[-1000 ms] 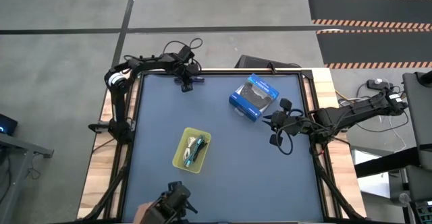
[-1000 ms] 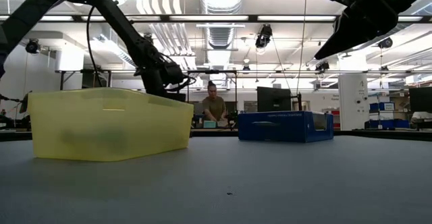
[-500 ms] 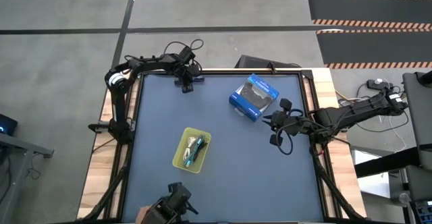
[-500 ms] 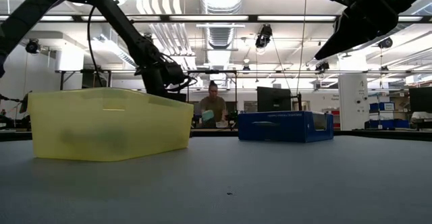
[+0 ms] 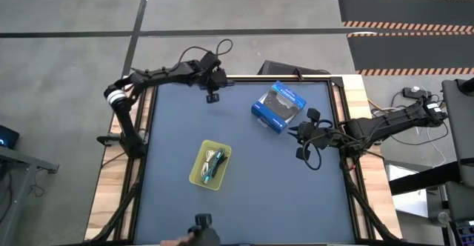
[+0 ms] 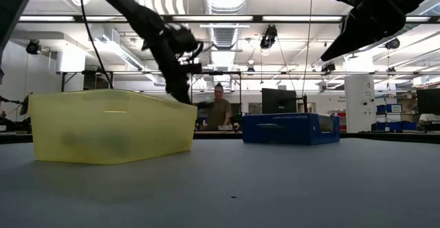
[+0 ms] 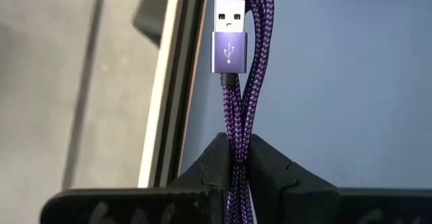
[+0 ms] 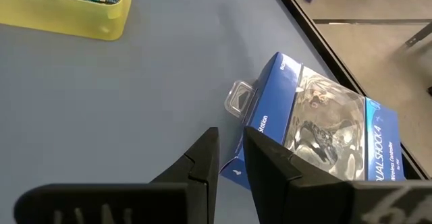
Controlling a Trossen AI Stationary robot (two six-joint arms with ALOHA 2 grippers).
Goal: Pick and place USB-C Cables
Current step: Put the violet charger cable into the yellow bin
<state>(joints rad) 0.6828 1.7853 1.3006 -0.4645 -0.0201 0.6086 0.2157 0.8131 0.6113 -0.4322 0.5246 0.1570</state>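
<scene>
My left gripper (image 5: 213, 94) is over the table's far edge, shut on a dark purple braided USB-A cable (image 7: 243, 82) folded into a bundle, its silver plug (image 7: 229, 35) pointing away from the fingers. The yellow tray (image 5: 209, 164) stands on the table's near-left part and holds a teal-green cable (image 5: 215, 161) among others; it also shows in the low view (image 6: 113, 126). My right gripper (image 5: 300, 138) waits by the table's right edge, its fingers (image 8: 202, 156) slightly apart with nothing between them. My left gripper pinches the purple cable's bundled strands (image 7: 236, 150) between its two fingers, several strands together. The fingers lie along the bundle. The looped end and the plug stick out past the fingertips, and the bundle looks clear of the table.
A blue and black retail box (image 5: 278, 107) lies at the far right of the table, close to my right gripper. The table's raised frame (image 7: 179, 82) runs just beside the held cable. A person (image 6: 218, 110) sits in the room beyond. A dark object (image 5: 204, 224) sits at the near edge.
My left arm has risen at the far edge and shifted a little toward the table's right, carrying the purple cable up with it. The dark object at the near edge has moved slightly right.
</scene>
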